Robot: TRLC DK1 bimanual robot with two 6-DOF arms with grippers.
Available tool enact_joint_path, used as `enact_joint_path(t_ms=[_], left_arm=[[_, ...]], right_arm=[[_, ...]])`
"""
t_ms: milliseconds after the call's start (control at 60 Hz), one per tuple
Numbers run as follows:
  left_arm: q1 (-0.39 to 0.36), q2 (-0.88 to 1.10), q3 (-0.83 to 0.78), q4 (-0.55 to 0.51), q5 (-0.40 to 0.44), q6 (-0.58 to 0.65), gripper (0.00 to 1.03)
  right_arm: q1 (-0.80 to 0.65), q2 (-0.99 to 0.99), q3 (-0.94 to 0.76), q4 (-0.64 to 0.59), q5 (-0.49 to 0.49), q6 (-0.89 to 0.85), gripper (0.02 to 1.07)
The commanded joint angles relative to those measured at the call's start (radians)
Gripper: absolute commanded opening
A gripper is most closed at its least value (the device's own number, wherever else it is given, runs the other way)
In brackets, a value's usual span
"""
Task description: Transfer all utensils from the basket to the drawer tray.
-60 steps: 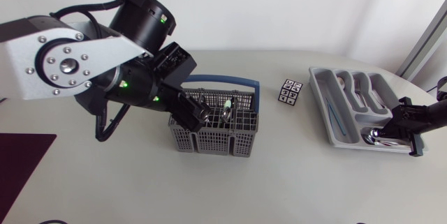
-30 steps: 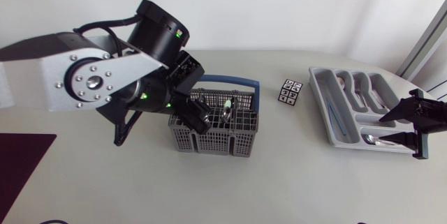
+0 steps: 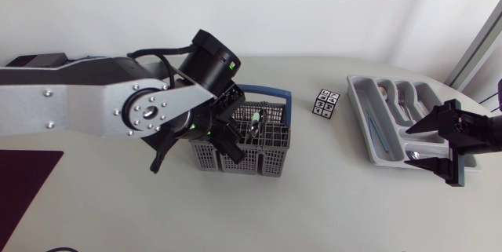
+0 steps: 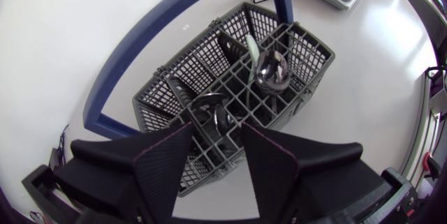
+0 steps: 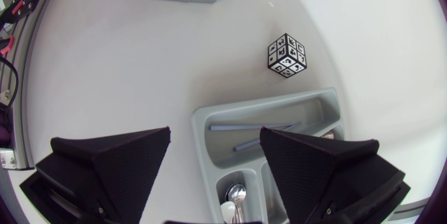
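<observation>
Left gripper (image 4: 216, 128) hung open and empty over the basket (image 4: 307, 56), straddling a dark utensil (image 4: 209, 107), probably lining up a grab; right gripper (image 5: 215, 140) gaped wide, empty, above the tray (image 5: 200, 123)

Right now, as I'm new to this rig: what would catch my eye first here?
The bulky silver left arm, with the open left gripper poised over the grey, blue-handled basket mid-table. Then the open right gripper over the drawer tray's end, and a checkered cube between basket and tray.
</observation>
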Motion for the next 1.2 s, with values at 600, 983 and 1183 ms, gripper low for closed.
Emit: enact_joint_path(t_ms=[600, 983, 1183], left_arm=[[-0.020, 0.085, 0.056, 0.024, -0.047, 0.002, 0.14], [-0.024, 0.069, 0.076, 0.001, -0.049, 0.008, 0.04], [-0.032, 0.027, 0.072, -0.002, -0.082, 0.020, 0.04]], right_arm=[[0.088, -0.087, -0.103, 0.011, -0.015, 0.070, 0.96], [0.117, -0.112, -0.122, 0.014, -0.015, 0.090, 0.96], [0.135, -0.127, -0.135, 0.014, -0.015, 0.103, 0.96]])
